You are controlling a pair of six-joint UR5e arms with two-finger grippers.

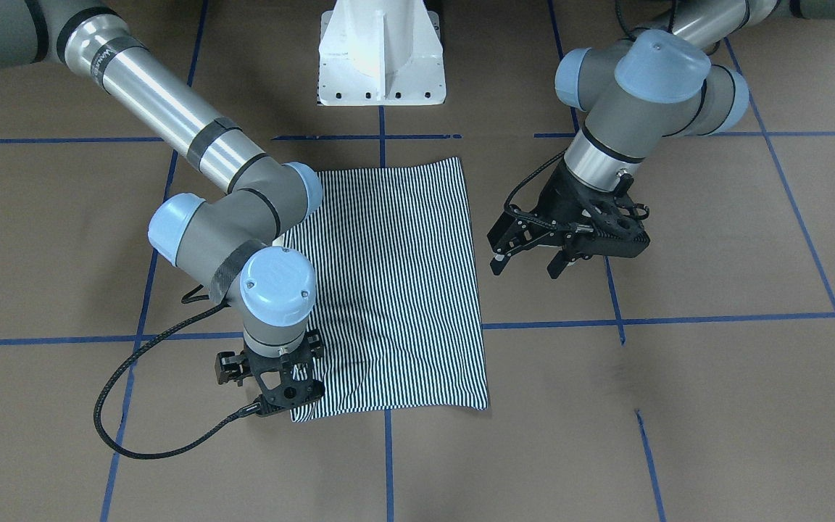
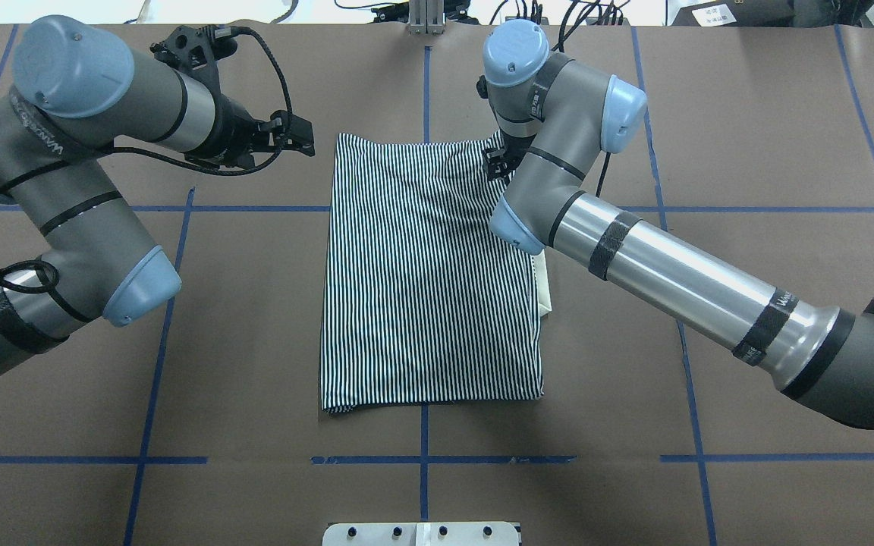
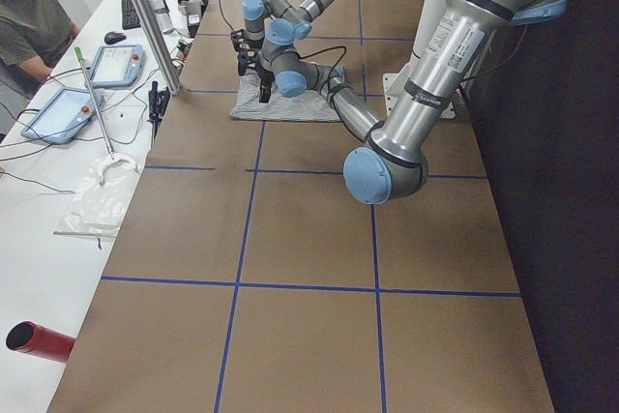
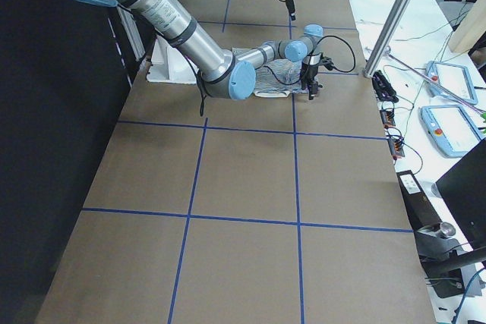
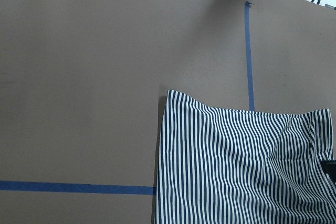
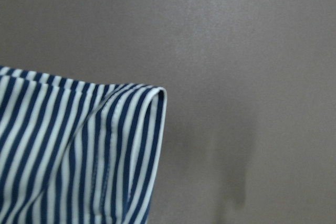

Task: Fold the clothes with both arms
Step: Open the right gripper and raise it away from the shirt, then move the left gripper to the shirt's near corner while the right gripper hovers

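A folded polo shirt [image 1: 403, 290] with thin navy-and-white stripes is lying flat as a rectangle at the middle of the brown surface [image 1: 715, 377], which is marked into squares by blue tape [image 1: 678, 319], just in front of the white pedestal base [image 1: 381, 65]. A strip of cream collar [image 2: 545, 292] is peeking out from under the shirt's edge on the robot's right. The right arm [image 2: 680, 280] is reaching over the shirt, and the right claw [image 1: 287, 388] is pointing straight down at the far right corner of the fabric; whether it is gripping the cloth cannot be told, and its wrist camera is showing only the hemmed corner. The left claw [image 1: 530, 262] is hanging just beside the shirt's left edge with its fingers spread wide, holding nothing. White lettering is running along black bands on the left arm [image 2: 73, 189] and the right arm, too small to read.
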